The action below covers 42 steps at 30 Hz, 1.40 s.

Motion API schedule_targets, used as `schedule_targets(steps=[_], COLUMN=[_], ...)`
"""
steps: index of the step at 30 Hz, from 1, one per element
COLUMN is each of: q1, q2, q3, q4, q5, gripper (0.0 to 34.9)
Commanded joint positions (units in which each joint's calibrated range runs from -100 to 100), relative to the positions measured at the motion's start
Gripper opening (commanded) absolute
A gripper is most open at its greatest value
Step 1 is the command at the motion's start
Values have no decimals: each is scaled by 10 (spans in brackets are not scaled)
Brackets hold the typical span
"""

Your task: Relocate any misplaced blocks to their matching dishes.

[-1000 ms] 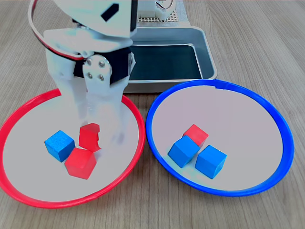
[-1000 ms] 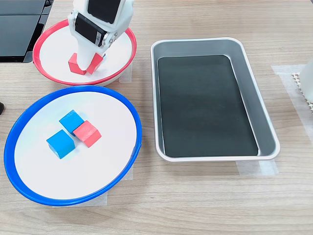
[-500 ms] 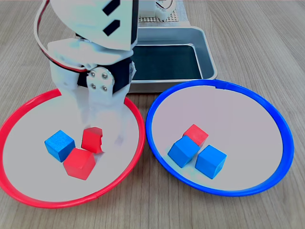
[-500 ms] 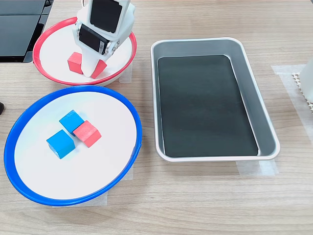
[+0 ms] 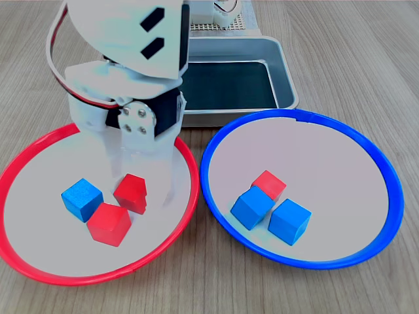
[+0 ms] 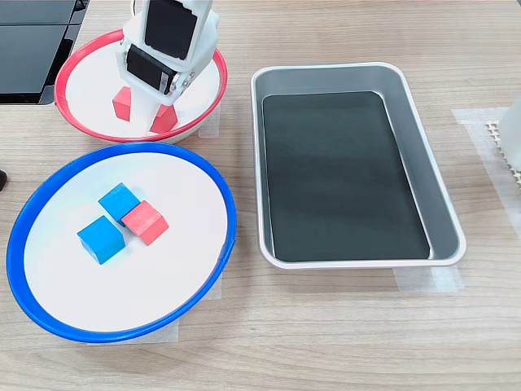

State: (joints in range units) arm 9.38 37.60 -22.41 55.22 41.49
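Both exterior views show blue cube [image 5: 82,199].

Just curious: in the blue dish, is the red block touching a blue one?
Touching. In the first exterior view the red block presses against the blue block with no gap.

Light wood-grain table [image 6: 342,342], red-rimmed dish [image 6: 69,69], blue-rimmed dish [image 6: 187,163] just beside it, grey metal tray [image 6: 444,204] near both

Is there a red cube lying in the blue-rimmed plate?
Yes, in the first exterior view one red cube lies inside the blue-rimmed plate, touching a blue cube.
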Motion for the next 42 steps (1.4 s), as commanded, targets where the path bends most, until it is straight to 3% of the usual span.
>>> schedule_targets(steps=[1, 16, 42], q1=[5, 52, 63], q2=[-45, -180, -57], q3=[-19, 73, -1], q4=[13, 44, 32], q5=[3, 49, 63], gripper=[134, 139, 120])
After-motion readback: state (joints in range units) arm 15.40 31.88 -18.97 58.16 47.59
